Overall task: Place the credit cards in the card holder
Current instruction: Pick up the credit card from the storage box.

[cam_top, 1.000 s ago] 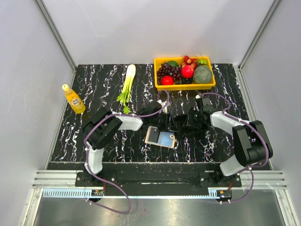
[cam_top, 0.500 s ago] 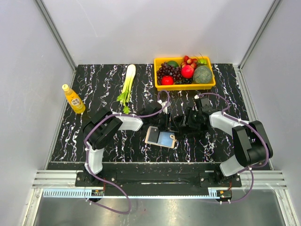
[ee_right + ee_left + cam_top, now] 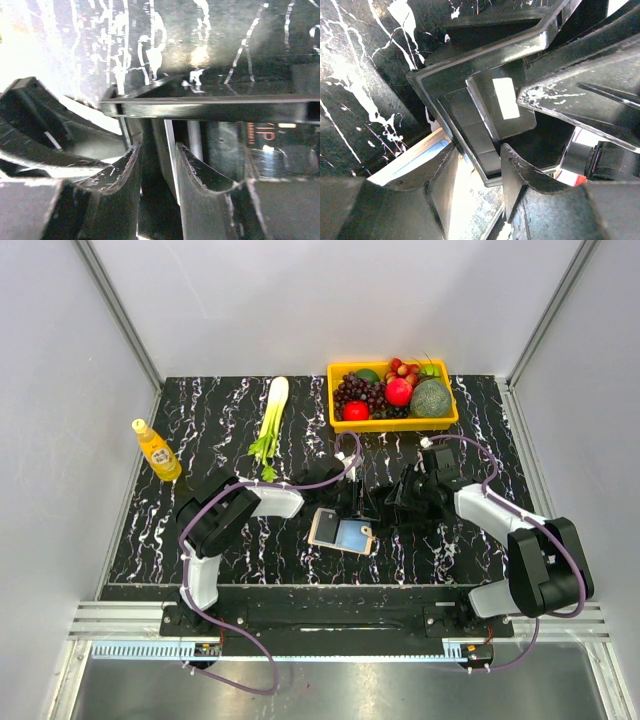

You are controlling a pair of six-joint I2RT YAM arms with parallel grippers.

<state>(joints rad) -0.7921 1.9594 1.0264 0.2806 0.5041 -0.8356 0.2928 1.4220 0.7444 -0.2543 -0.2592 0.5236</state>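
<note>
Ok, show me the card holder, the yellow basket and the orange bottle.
card holder [image 3: 342,532]: top view, its open inside.
yellow basket [image 3: 400,424]: top view, near wall.
orange bottle [image 3: 160,458]: top view, its body.

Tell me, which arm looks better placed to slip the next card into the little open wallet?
Right, probably. The right gripper straddles a thin card standing edge-on in the black tray, while the left gripper is busy holding that tray near the open card holder.

- card holder: 1
- yellow drink bottle: 1
- celery stalk: 1
- yellow basket: 1
- large red fruits in it: 2
- dark grape bunch: 1
</note>
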